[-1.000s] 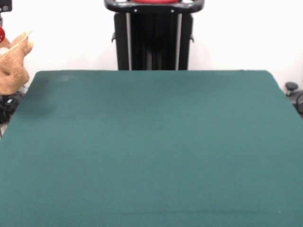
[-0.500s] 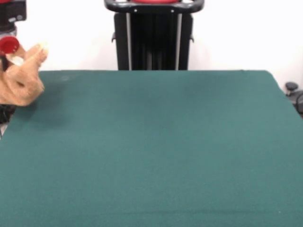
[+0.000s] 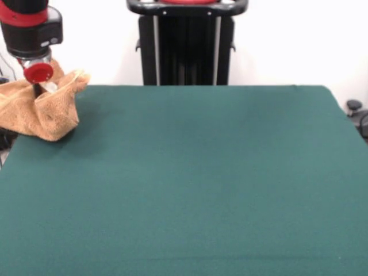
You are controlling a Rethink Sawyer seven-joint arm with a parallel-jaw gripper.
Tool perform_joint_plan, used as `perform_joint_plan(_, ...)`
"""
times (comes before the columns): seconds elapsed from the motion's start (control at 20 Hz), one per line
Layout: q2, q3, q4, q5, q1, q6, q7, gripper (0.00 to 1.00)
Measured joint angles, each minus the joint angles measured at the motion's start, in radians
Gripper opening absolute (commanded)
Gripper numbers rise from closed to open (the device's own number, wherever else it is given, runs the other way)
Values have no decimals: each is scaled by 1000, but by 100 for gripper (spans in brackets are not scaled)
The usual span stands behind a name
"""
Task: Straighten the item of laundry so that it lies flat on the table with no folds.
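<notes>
Towel sits at about ten o'clock on the table, bunched into a sagging pouch whose lower folds rest on the green cloth at the edge. Gripper comes down from above into the top of the bunch; fabric rises to it in a peak, so the fingers look clenched on a pinch of towel, though the tips are buried in the cloth. Held low, so the lower folds touch the table. Nothing flat yet; spreading is all still to do.

Towel bunched at table's far left corner
</notes>
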Motion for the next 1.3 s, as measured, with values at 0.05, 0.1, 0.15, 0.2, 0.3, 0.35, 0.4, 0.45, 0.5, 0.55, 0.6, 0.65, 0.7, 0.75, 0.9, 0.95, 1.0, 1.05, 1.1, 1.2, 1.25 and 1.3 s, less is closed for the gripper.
perform_joint_plan(0.05, 4, -8, 0, 5, 10, 0, 6, 0)
perform_joint_plan(0.1, 6, -12, 0, 8, 15, 0, 9, 0)
perform_joint_plan(0.15, 13, -25, 0, 16, 31, 0, 18, 0)
perform_joint_plan(0.2, 21, -40, 0, 28, 49, 0, 30, 0)
perform_joint_plan(0.3, 28, -59, 0, 44, 74, 0, 43, 0)
perform_joint_plan(0.35, 30, -67, 0, 52, 86, 0, 49, 0)
perform_joint_plan(0.4, 33, -77, 0, 63, 102, 0, 58, 0)
perform_joint_plan(0.45, 36, -88, 0, 77, 119, 0, 67, 0)
perform_joint_plan(0.5, 39, -104, 0, 102, 150, 0, 84, 0)
perform_joint_plan(0.55, 41, -117, 0, 124, 176, 0, 97, 0)
perform_joint_plan(0.6, 43, -124, 0, 135, 190, 0, 106, 0)
perform_joint_plan(0.65, 44, -130, 0, 146, 204, 0, 115, 0)
perform_joint_plan(0.7, 47, -140, 0, 166, 228, 0, 130, 0)
perform_joint_plan(0.75, 53, -161, -1, 203, 274, 0, 161, 0)
perform_joint_plan(0.9, 67, -187, -4, 243, 332, 6, 200, 0)
perform_joint_plan(0.95, 79, -206, -8, 269, 375, 16, 231, 0)
perform_joint_plan(1.0, 84, -212, -10, 277, 390, 22, 243, 0)
perform_joint_plan(1.05, 88, -219, -12, 285, 405, 27, 254, 0)
perform_joint_plan(1.1, 91, -226, -13, 293, 421, 34, 265, 0)
perform_joint_plan(1.2, 97, -242, -16, 308, 453, 54, 289, 0)
perform_joint_plan(1.25, 101, -255, -18, 318, 478, 74, 306, 0)
perform_joint_plan(1.3, 104, -263, -19, 324, 494, 87, 315, 0)
